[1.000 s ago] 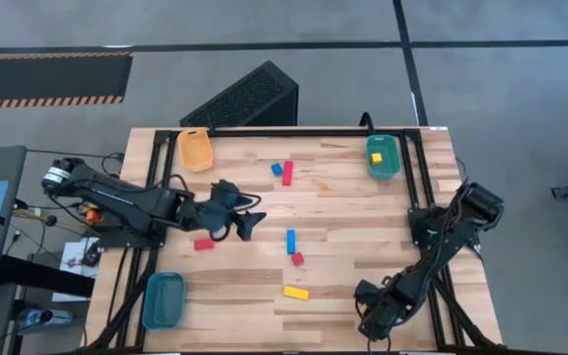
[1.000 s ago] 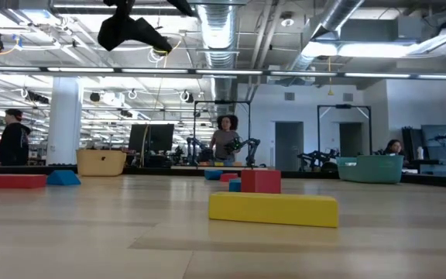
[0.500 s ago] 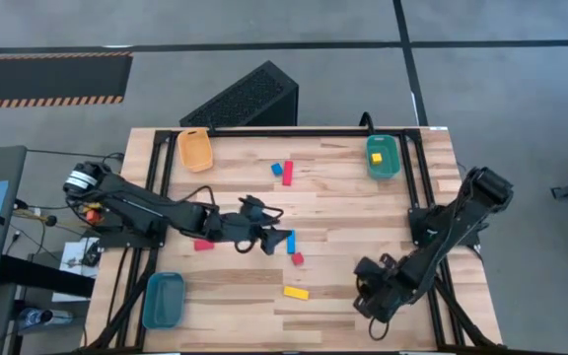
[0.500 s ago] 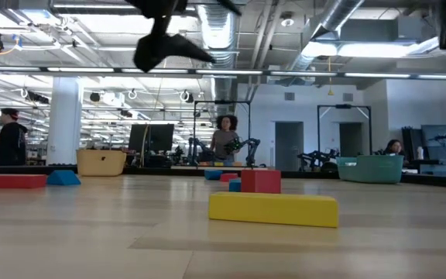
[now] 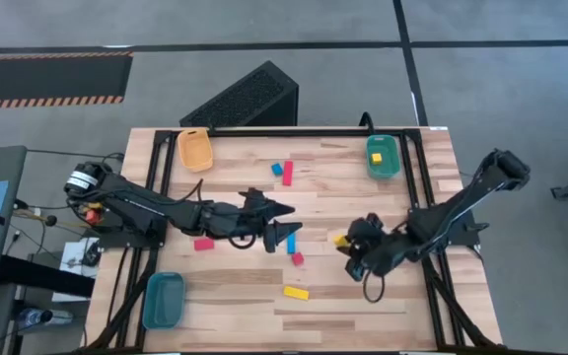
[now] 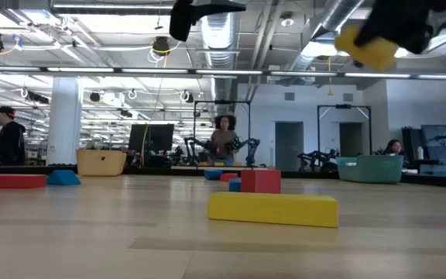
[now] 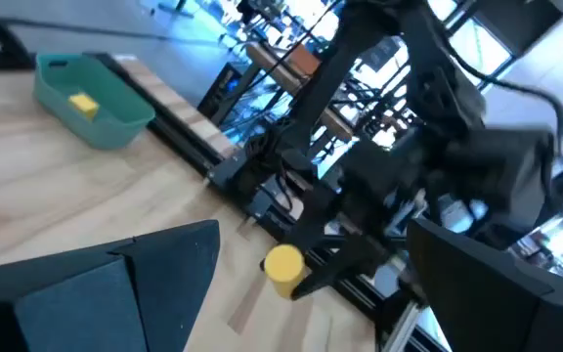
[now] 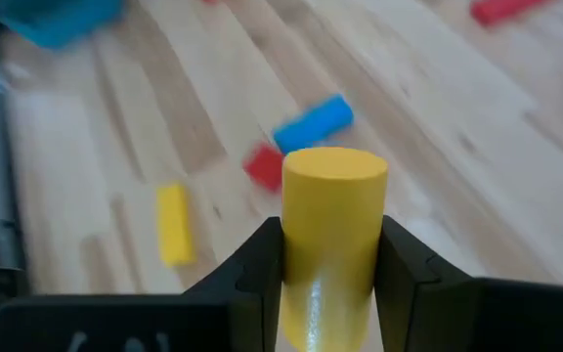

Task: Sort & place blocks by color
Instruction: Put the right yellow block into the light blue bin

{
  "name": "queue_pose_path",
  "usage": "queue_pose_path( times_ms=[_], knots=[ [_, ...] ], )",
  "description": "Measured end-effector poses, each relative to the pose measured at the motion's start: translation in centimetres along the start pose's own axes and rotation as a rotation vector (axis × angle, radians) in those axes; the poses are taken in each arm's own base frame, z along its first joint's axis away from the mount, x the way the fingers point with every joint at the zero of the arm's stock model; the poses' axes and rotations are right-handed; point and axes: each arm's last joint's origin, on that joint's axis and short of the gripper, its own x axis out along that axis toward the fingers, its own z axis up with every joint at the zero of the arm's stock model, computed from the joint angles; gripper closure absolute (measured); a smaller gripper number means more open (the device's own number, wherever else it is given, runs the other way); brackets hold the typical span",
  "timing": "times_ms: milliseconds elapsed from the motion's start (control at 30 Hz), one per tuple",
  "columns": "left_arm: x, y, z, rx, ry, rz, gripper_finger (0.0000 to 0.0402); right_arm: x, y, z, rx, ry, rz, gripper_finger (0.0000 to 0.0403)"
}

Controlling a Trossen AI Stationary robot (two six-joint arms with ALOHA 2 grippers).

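Yellow cylinder block (image 8: pixel 332 235) tilted between right gripper's (image 8: pixel 330 256) fingers, clamped, above table.

Orange bin (image 5: pixel 194 149), green bin (image 5: pixel 382 157), teal bin (image 5: pixel 163 299) on wooden table (image 5: pixel 343 202)

There are 9 blocks: 3 red blocks (image 5: pixel 203 244), 3 blue blocks (image 5: pixel 276 169) and 3 yellow blocks (image 5: pixel 296 292). There are 3 bins: 1 orange bin (image 5: pixel 194 149), 1 green bin (image 5: pixel 384 170) and 1 blue bin (image 5: pixel 163 299). 2 robot arms (image 5: pixel 146 207) are in view.
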Motion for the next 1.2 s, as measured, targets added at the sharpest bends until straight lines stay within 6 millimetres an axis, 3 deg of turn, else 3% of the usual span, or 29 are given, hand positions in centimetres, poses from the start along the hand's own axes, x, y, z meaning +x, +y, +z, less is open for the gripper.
queue_pose_path(
  times_ms=[267,533,733,933,1067,1200],
  knots=[
    [0.7,1.2,1.3,0.119,-0.043,0.033,0.0086,-1.5,-1.3,3.4,0.038,-0.148,0.071,0.0288],
    [2.6,6.4,6.5,0.253,-0.039,-0.079,0.0086,-1.1,-4.3,6.7,0.120,-0.161,0.075,0.0287],
    [2.5,10.8,11.2,0.294,-0.084,-0.181,0.0086,-1.9,-7.0,9.3,0.185,-0.268,0.058,0.0286],
    [1.9,14.8,14.4,0.230,-0.168,-0.053,0.0086,-1.7,-9.2,11.6,0.205,-0.387,0.008,0.0286],
    [1.6,16.0,15.6,0.238,-0.194,-0.115,0.0086,-1.0,-10.7,12.7,0.235,-0.405,-0.017,0.0286],
    [2.6,16.5,16.1,0.281,-0.166,-0.204,0.0086,-0.8,-11.5,13.5,0.248,-0.411,0.041,0.0286]
  ],
)
